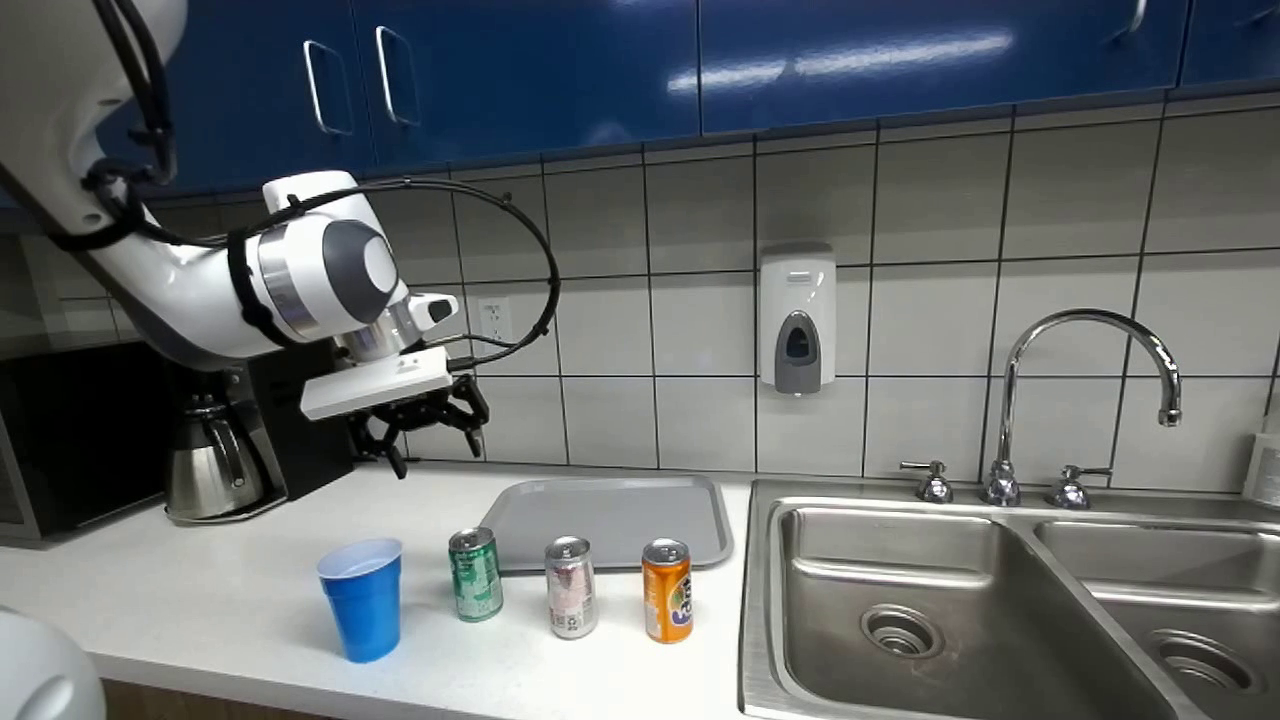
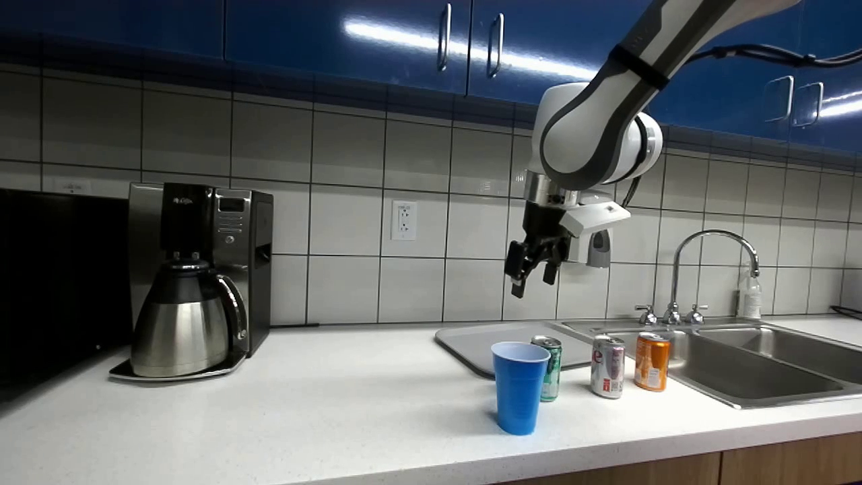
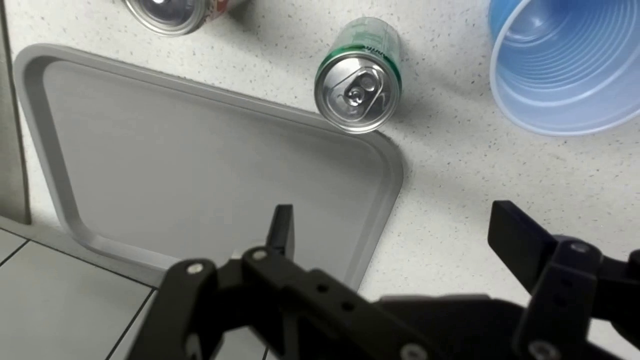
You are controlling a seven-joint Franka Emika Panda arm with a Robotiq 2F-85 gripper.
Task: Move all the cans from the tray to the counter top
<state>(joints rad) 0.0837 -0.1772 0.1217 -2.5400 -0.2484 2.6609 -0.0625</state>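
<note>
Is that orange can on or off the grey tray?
Off: in both exterior views, the orange can stands on the counter top, base clear of the tray.

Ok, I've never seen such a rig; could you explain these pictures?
The machine is a white, jointed robot arm. Both exterior views come from cameras standing apart from it; the wrist view from a camera on the arm, looking down past its black fingers. On the white counter top stand a green drink can, a silver-grey drink can, an orange drink can and a blue plastic cup. Beside the cans lies a flat rectangular grey tray. The fingers are spread apart, holding nothing.
</note>
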